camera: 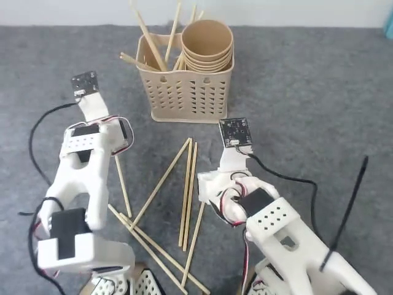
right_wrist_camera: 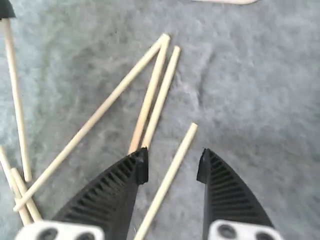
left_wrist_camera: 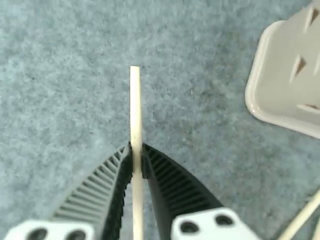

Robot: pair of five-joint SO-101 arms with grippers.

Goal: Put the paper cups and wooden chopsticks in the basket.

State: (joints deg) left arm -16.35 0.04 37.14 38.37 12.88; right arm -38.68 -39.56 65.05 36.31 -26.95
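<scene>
The beige basket (camera: pixel 184 92) stands at the back with a stack of paper cups (camera: pixel 207 40) and several chopsticks (camera: pixel 150 37) inside. In the left wrist view my left gripper (left_wrist_camera: pixel 136 150) is shut on a wooden chopstick (left_wrist_camera: pixel 135 105), low over the carpet, with the tip sticking out past the fingers. That held chopstick (camera: pixel 121 181) runs out from under the left arm (camera: pixel 86 160). My right gripper (right_wrist_camera: pixel 172 165) is open just above the carpet, straddling a loose chopstick (right_wrist_camera: pixel 172 170). Several more chopsticks (right_wrist_camera: pixel 150 95) lie ahead of it.
Loose chopsticks (camera: pixel 187 190) lie fanned on the grey carpet between the arms, with crossed ones (camera: pixel 150 246) at the front. A basket corner (left_wrist_camera: pixel 290 75) is beside the left gripper. The right arm (camera: pixel 270 215) and black cables (camera: pixel 353 196) take up the front right.
</scene>
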